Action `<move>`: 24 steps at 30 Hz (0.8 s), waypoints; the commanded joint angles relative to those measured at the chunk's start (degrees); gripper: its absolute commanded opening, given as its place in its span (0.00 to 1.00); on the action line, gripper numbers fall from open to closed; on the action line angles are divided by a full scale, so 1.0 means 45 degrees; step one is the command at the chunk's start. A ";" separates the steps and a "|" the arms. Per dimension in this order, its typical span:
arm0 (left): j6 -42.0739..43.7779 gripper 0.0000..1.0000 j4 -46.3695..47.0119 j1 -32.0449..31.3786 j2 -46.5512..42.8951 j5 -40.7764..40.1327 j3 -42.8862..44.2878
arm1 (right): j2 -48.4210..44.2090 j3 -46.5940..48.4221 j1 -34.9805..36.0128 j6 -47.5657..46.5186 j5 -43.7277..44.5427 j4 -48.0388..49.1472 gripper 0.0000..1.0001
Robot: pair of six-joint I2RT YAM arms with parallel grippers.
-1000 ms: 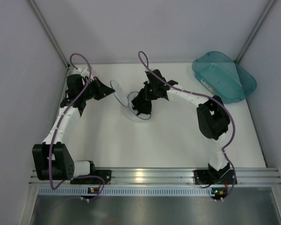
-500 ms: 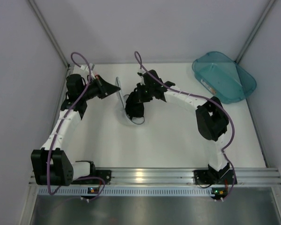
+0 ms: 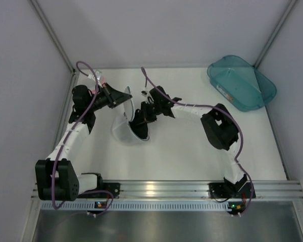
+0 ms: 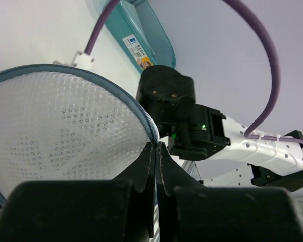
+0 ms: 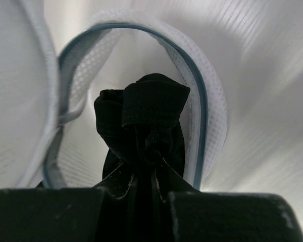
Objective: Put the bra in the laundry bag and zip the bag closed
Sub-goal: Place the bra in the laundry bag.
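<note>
Bag [image 3: 125, 132] now gapes wider: left gripper [image 4: 155, 154] pinches its rim, right gripper [image 5: 147, 174], clenched on bra [image 5: 151, 108], nearly enters.

I've got the left arm [image 3: 70, 132] stretched forward along its own side, wrist turned in toward centre. The left gripper [image 4: 155, 151] has its jaws pressed together on the laundry bag [image 4: 65, 126] rim. The right arm [image 3: 219, 126] is elbow-up, forearm reaching left, wrist pitched down. The right gripper [image 5: 145, 169] is clamped on the bra [image 5: 151, 106]. Both grippers sit near each other.
</note>
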 commanded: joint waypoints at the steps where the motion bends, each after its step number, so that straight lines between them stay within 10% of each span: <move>1: -0.0607 0.00 0.1618 0.0113 -0.0543 0.0466 -0.0339 | 0.0228 0.0642 0.0789 -0.0700 -0.0089 0.0260 0.00; 6: 0.0426 0.00 -0.0561 0.0756 -0.1343 0.0877 -0.0652 | -0.0242 0.1012 0.1180 -0.1771 0.0868 -0.0400 0.00; 13: 0.3296 0.00 -0.5466 0.3372 -0.2848 0.1092 -0.1122 | -0.0807 0.0995 0.1220 -0.2321 -0.0106 -0.0463 0.52; 24: 0.8333 0.00 -1.1544 0.5910 -0.2790 0.0057 -0.0731 | -0.2603 0.0042 -0.0380 -0.2051 -0.1142 -0.0212 0.79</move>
